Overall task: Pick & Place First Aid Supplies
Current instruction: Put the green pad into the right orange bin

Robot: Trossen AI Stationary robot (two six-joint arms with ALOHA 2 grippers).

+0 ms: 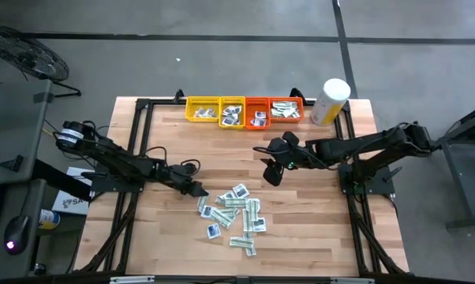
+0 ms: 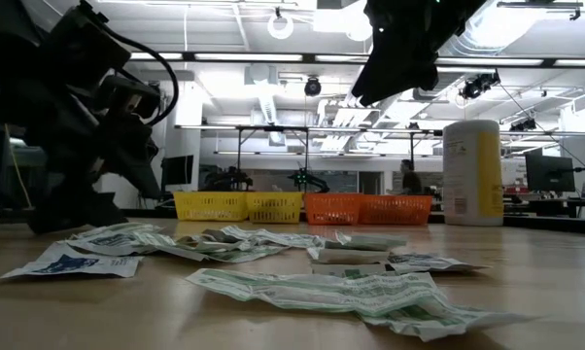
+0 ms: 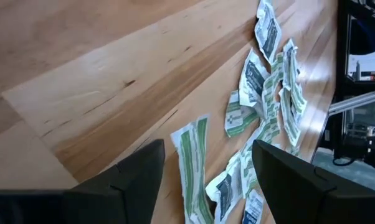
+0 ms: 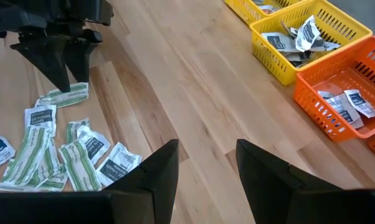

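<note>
The first aid supplies (image 1: 231, 217) lie as a loose pile of flat white-and-green strips and white squares with dark centres on the wooden table, near its middle. My left gripper (image 1: 196, 190) is open at the pile's left end, low over the table. Its fingers stand either side of one white-and-green strip (image 3: 190, 163) that lies flat; the right wrist view shows the same strip (image 4: 66, 96) just under its tips. My right gripper (image 1: 271, 175) hangs open above the table, farther back and right of the pile, with nothing between its fingers (image 4: 162, 168).
Along the far edge stand two yellow trays (image 1: 202, 100) and two orange trays (image 1: 286, 100), each with a few packets inside. A tall white-and-yellow canister (image 1: 330, 101) stands to their right. Bare wood lies between pile and trays.
</note>
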